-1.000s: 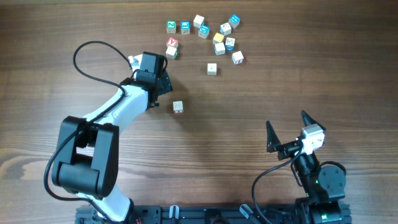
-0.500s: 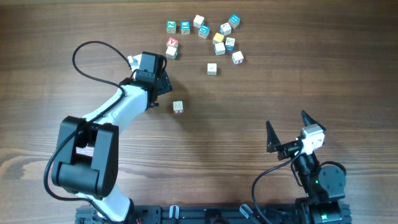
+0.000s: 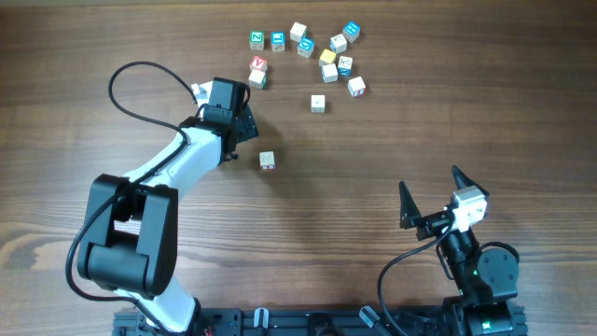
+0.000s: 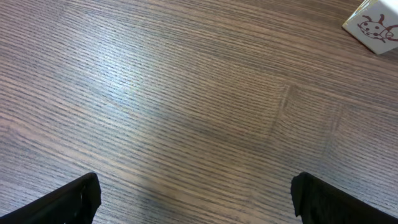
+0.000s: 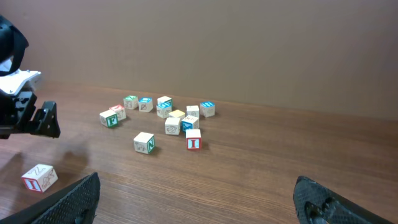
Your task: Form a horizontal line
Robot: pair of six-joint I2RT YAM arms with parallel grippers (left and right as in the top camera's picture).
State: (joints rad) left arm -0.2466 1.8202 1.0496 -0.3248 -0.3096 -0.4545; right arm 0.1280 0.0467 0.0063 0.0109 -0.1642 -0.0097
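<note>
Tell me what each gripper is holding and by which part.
Nothing is held. The left gripper stands open beside a lone cube without touching it; the right gripper stands open, away from all cubes.

Left arm [image 3: 173,161] reaching forward, right arm [image 3: 478,266] folded back; both jaws spread

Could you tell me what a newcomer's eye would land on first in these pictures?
Probably the loose cluster of letter cubes at the far middle of the wooden table, with one lone cube lying apart, nearer the robot. Next, the white left arm stretched out beside it, its left hand open and empty, while the right hand sits open at the near right.
</note>
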